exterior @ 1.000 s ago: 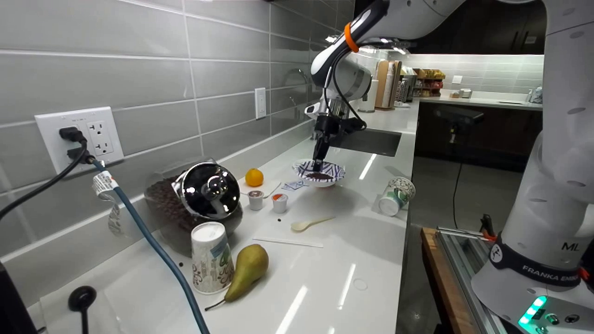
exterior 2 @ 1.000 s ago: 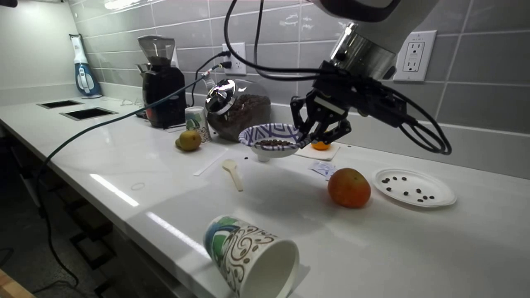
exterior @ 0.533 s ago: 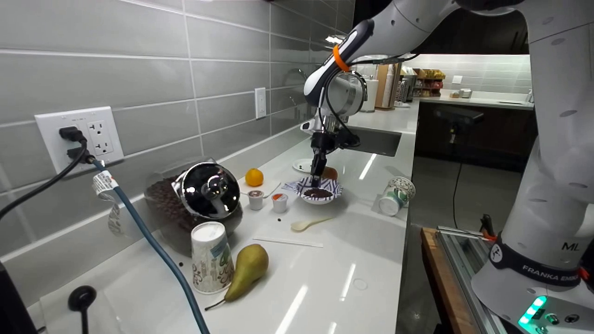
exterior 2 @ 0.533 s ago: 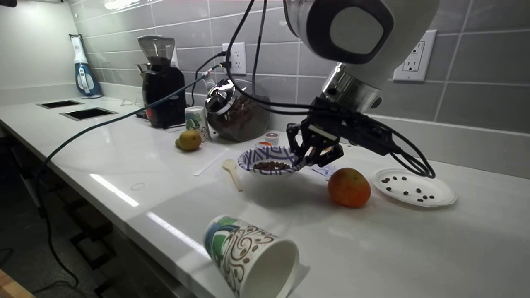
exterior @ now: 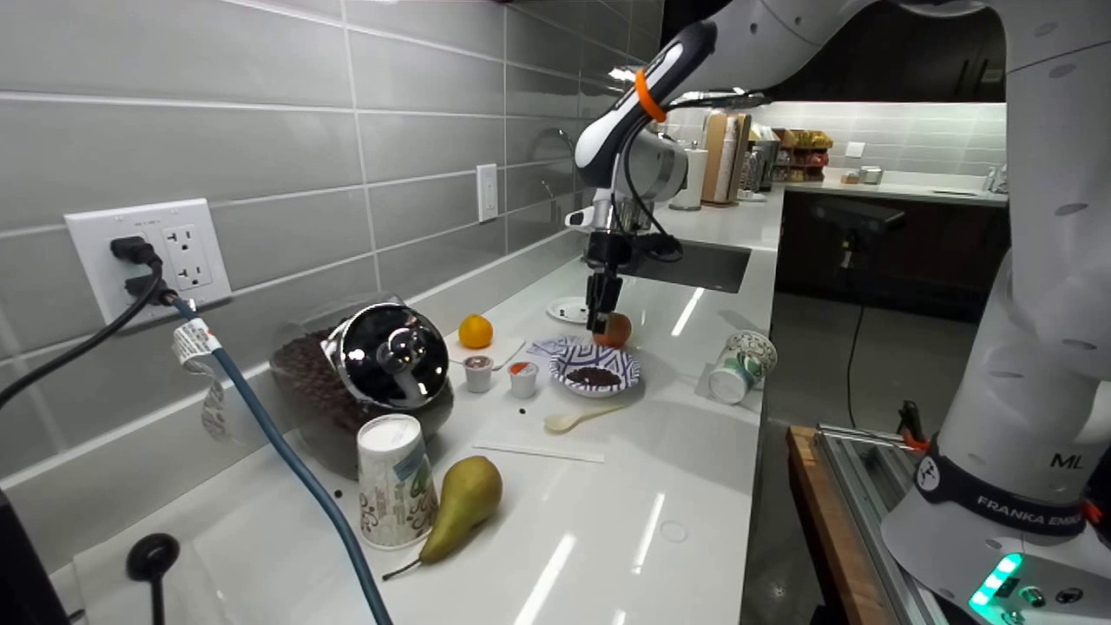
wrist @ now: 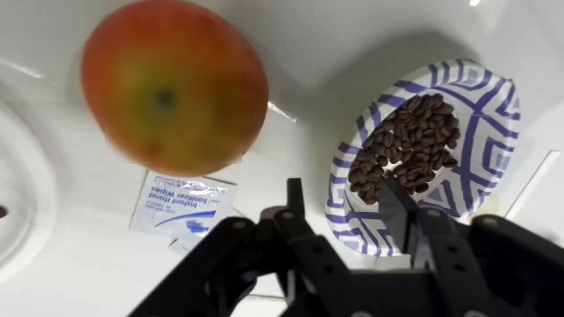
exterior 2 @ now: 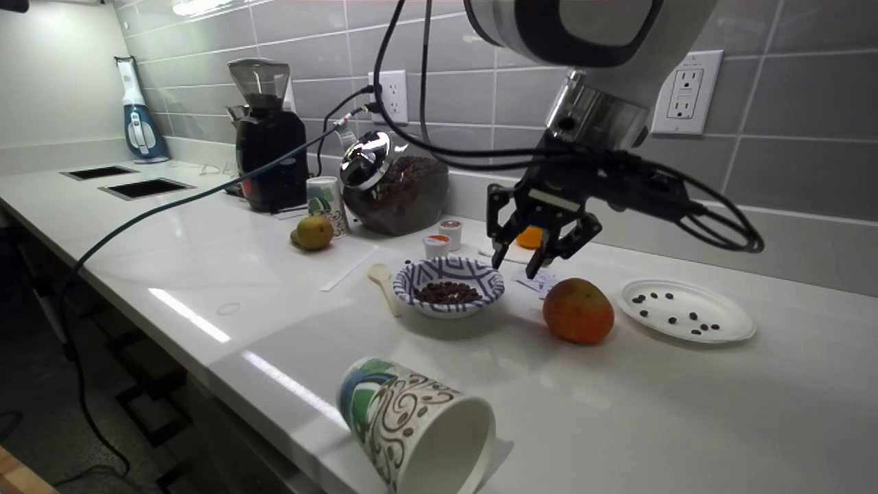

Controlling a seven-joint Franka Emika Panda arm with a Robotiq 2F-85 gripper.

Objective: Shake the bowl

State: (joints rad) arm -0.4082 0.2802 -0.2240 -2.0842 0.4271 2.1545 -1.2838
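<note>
The bowl, white with a blue-purple pattern, sits upright on the counter in both exterior views. It holds dark coffee beans. In the wrist view the bowl is at the right. My gripper is open and empty, with its fingers apart, just beyond the bowl's rim and above it in both exterior views. In the wrist view one finger of the gripper overlaps the bowl and the other is left of the rim. The fingers do not appear to touch the bowl.
A red-orange fruit and a white plate with beans stand near the gripper. Creamer cups, a spoon and wipe packets lie round the bowl. A paper cup lies at the counter edge.
The bowl was held by its rim above the counter, then came down. Now it rests on the counter, and my gripper has opened, let go and risen away from it.
</note>
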